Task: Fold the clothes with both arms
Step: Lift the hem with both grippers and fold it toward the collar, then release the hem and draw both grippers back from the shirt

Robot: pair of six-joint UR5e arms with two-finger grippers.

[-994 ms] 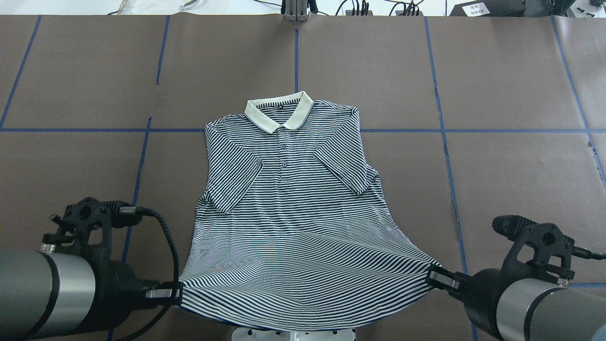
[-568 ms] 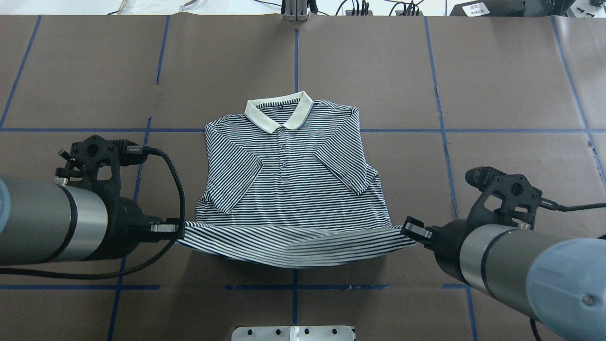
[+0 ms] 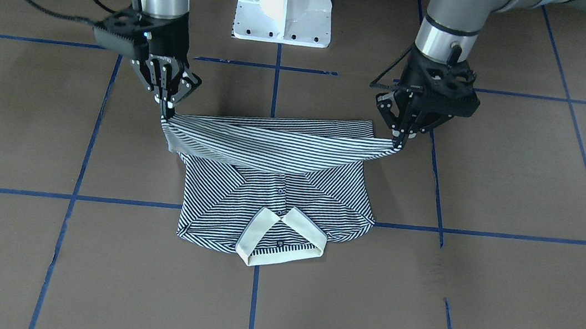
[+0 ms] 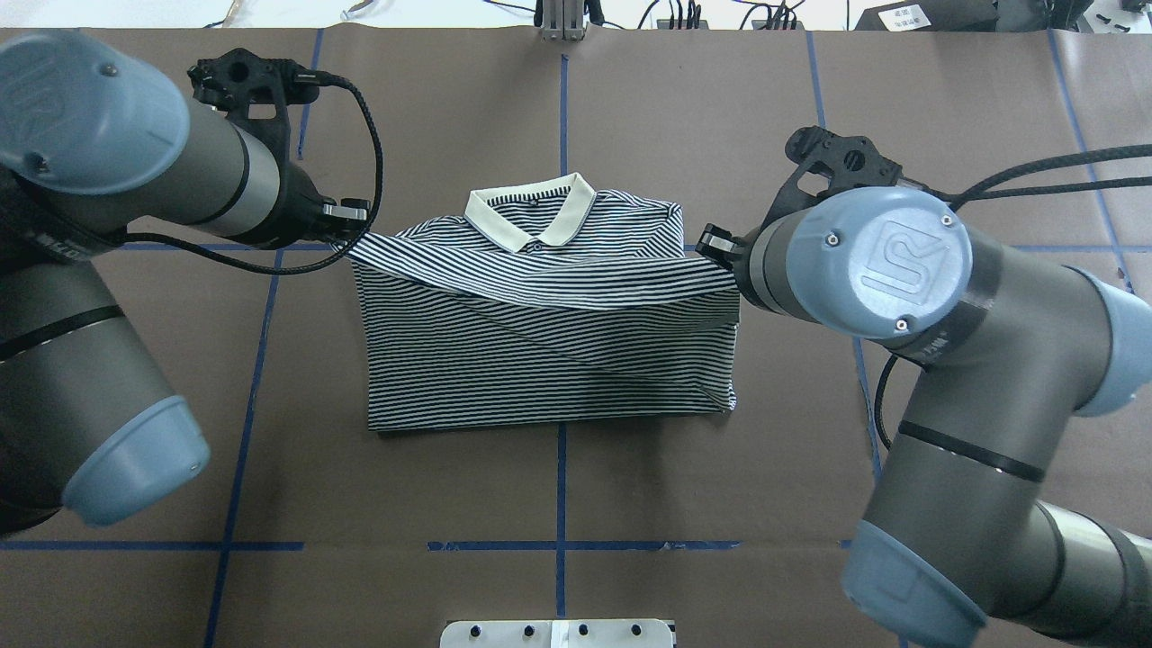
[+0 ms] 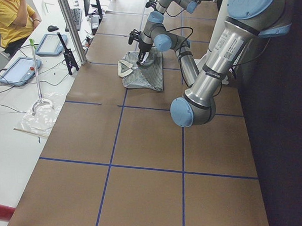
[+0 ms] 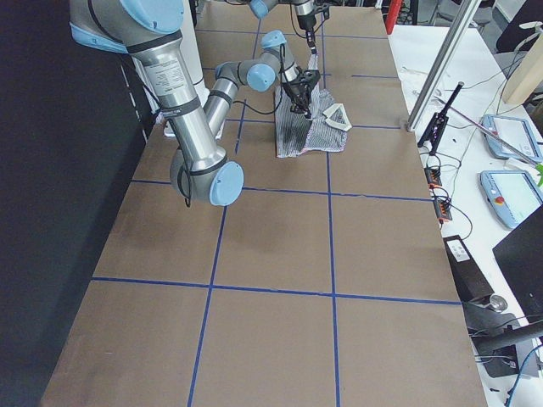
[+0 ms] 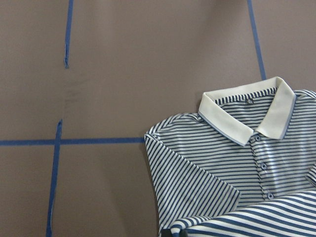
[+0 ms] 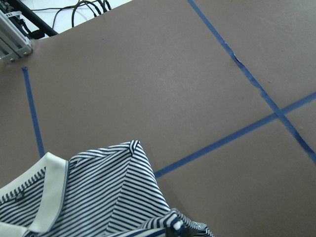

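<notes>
The clothes are one navy-and-white striped polo shirt lying on the brown table with its cream collar at the far side. Its lower hem is lifted and hangs as a taut band over the chest, just short of the collar. My left gripper is shut on the hem's left corner, and my right gripper is shut on the other corner. In the front-facing view the left gripper and the right gripper point down with the hem stretched between them. The left wrist view shows the collar and buttons below the raised hem.
The white pedestal base stands at the robot's side of the table. Blue tape lines cross the brown table cover. An aluminium post and cables sit at the far edge. A person in yellow sits by a side bench with tablets.
Both grippers have carried the hem away from the robot, from the near table edge to over the chest. The shirt's lower half now is held up over its upper half.
</notes>
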